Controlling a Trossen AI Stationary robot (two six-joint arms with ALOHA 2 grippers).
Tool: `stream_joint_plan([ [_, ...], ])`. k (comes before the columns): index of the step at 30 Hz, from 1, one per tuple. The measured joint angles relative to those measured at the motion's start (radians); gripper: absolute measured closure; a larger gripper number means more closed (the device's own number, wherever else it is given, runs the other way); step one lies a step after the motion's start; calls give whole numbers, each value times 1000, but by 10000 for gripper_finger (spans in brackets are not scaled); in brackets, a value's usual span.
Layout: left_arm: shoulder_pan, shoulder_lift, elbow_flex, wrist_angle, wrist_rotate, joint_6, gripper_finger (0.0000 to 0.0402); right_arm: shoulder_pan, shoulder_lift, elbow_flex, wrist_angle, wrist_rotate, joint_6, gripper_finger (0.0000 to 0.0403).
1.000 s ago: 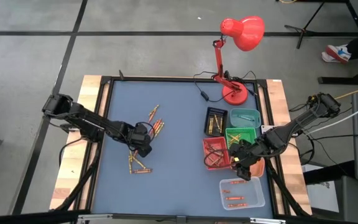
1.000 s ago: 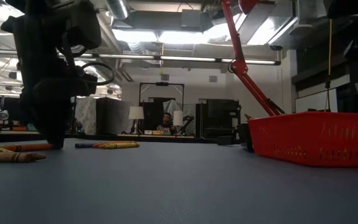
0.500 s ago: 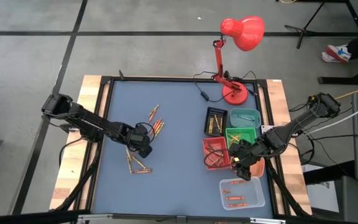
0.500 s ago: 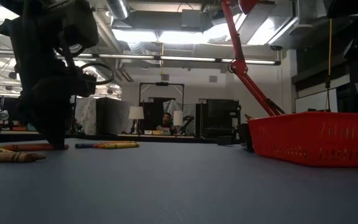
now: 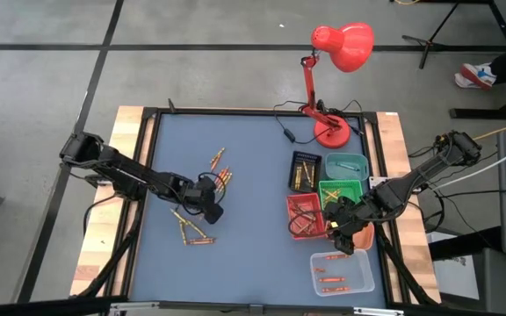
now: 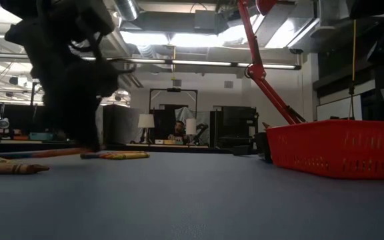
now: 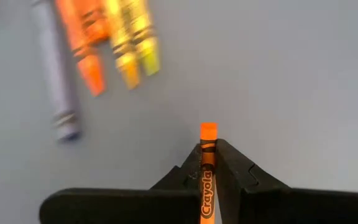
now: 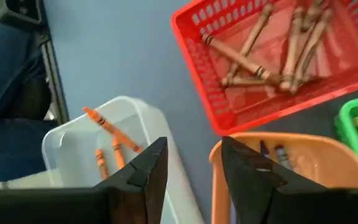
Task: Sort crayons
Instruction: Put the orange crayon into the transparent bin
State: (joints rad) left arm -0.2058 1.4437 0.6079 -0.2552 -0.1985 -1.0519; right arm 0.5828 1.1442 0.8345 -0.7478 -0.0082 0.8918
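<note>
my left pincer (image 7: pixel 207 163) is clenched on an orange crayon (image 7: pixel 207 171), above the loose crayons (image 5: pixel 197 230) on the table (image 5: pixel 253 158). my right pincer (image 8: pixel 191 163) waits released over the trays (image 5: pixel 305 215). several crayons already lie sorted in trays; a scattered group remains unsorted.

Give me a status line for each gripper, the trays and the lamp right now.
left gripper: shut on an orange crayon, above the mat.
right gripper: open, empty, over the orange tray and clear tray.
red tray: holds crayons.
clear tray: holds orange crayons.
green tray: holds crayons.
lamp: upright; lit or not, unclear.
</note>
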Motion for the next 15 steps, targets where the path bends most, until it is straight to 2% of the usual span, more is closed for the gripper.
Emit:
stream_joint_plan([
  [8, 0, 0, 0, 336, -1, 122, 395, 0, 0, 0, 112, 230, -12, 255],
  [15, 0, 0, 1, 727, -8, 305, 395, -1, 0, 0, 304, 399, -146, 255],
])
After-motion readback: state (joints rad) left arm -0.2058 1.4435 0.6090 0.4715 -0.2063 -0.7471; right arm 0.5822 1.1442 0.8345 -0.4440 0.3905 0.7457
